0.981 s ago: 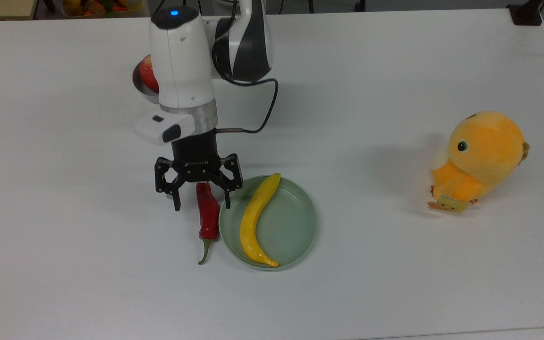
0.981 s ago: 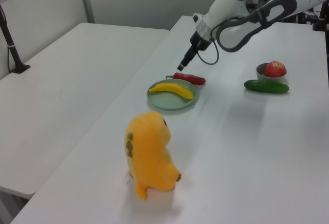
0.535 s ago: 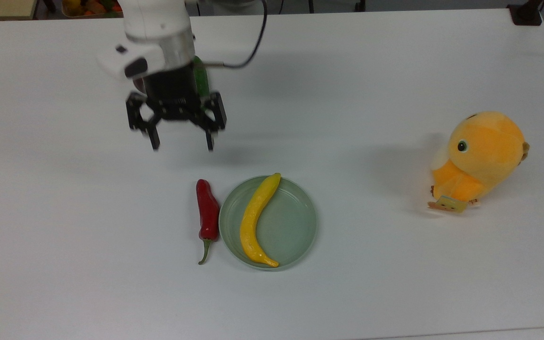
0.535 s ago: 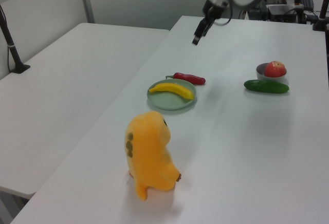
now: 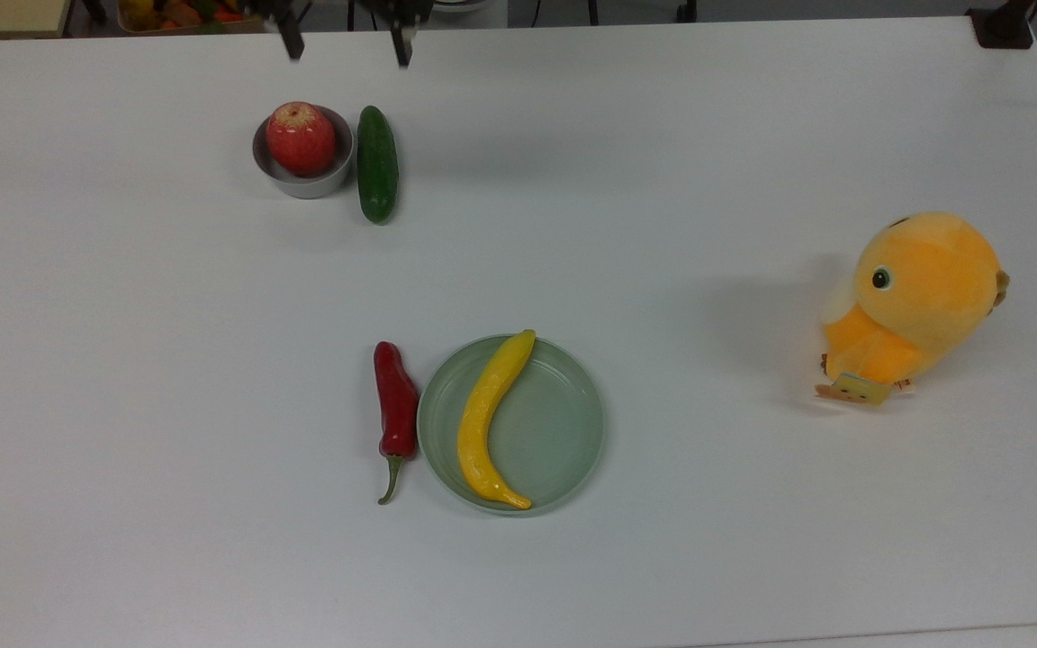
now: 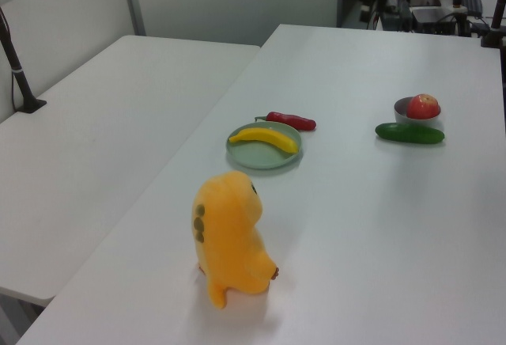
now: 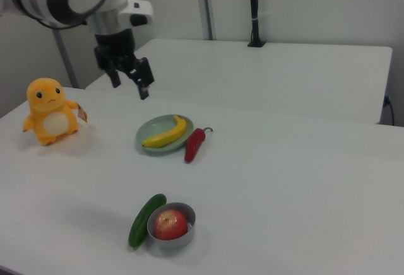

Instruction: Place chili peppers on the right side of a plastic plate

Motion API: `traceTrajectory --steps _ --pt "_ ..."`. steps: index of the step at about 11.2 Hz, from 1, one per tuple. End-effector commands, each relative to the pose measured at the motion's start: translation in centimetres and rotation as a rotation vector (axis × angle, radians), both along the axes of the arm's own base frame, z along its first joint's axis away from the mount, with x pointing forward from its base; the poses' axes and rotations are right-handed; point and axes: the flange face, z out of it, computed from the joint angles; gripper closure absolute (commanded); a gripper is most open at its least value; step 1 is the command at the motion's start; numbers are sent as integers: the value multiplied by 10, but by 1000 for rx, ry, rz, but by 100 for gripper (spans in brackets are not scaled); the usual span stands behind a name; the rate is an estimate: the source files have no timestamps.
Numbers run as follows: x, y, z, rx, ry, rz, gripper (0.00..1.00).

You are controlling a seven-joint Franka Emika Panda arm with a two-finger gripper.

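Observation:
The dark-red chili pepper (image 5: 397, 405) lies flat on the table, close against the plastic plate's (image 5: 550, 436) rim on the top view's left, its green stem toward the near edge. In the right view the chili (image 7: 195, 144) lies at the right of the plate (image 7: 149, 131). In the left view the chili (image 6: 291, 120) sits just behind the plate (image 6: 262, 157). A yellow banana (image 5: 484, 418) rests inside the plate. My gripper (image 5: 346, 47) is open and empty at the top edge of the top view, far from the chili. The right view has the gripper (image 7: 130, 87) hanging high above the table.
A red apple (image 5: 301, 135) sits in a small grey bowl (image 5: 307, 187) with a dark green cucumber (image 5: 377, 162) beside it. An orange plush toy (image 5: 919, 306) stands at the top view's right. A second table (image 7: 271, 73) adjoins this one.
The open gripper has risen from over the chili and drawn back to the top view's upper edge, uncovering the bowl and cucumber. Chili, plate and banana have stayed put.

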Motion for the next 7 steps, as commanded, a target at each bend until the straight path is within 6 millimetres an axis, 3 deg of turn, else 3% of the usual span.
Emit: traceTrajectory --steps 1,3,5,7 --pt "-22 25 10 6 85 1 0" --pt "-26 63 16 13 73 59 0" --pt "-22 78 6 8 78 104 0" --pt "-17 77 2 -11 58 173 0"
